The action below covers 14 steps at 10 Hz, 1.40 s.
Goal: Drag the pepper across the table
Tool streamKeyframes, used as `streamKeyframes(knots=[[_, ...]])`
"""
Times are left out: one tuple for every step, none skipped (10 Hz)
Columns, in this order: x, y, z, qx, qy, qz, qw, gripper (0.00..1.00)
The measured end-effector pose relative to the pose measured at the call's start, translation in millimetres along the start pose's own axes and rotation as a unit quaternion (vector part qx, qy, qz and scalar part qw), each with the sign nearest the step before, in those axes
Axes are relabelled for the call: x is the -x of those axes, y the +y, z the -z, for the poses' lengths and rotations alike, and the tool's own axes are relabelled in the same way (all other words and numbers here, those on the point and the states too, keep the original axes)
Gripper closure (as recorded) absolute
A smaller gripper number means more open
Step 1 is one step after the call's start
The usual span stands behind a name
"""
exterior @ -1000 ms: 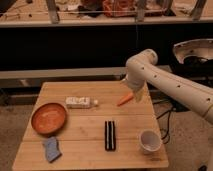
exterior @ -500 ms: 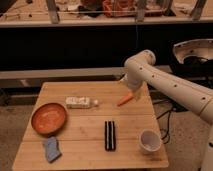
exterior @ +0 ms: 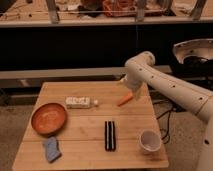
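Hazard entry: my gripper [exterior: 131,93], grip state I cannot tell, sits at the pepper [exterior: 124,100] near the table [exterior: 90,145] edge; a slipped contact could, I judge, roll the pepper off.

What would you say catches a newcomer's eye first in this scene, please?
The big white arm reaches in from the right, with its pincer held high by the small orange pepper near the far right edge of the table. Next comes the round orange bowl on the left. A black bar and a white cup sit toward the front.
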Motion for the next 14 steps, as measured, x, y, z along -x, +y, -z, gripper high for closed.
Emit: streamKeyframes(knots=[[-1,0,-5,-0.001,-0.001,0.006,1.0,0.2],[-2,0,-8,-0.001,-0.002,0.009,1.0,0.2],[-3,0,-10,-0.002,-0.002,0.013,0.9999,0.2],[-5,0,-14,-0.003,-0.004,0.018,0.9998,0.2],[-6,0,-17,-0.003,-0.005,0.021,0.9998,0.2],[-6,1,-19,-0.004,-0.005,0.024,0.9997,0.2],[-8,1,-24,-0.004,-0.007,0.03,0.9995,0.2],[-9,1,-27,-0.005,-0.007,0.035,0.9994,0.2],[-10,1,-30,-0.005,-0.008,0.039,0.9992,0.2],[-11,1,-33,-0.006,-0.009,0.043,0.999,0.2],[-12,2,-38,-0.006,-0.011,0.049,0.9987,0.2],[-12,2,-43,-0.006,-0.013,0.053,0.9985,0.2],[-13,2,-45,-0.007,-0.014,0.057,0.9983,0.2],[-14,2,-50,-0.008,-0.017,0.063,0.9979,0.2]])
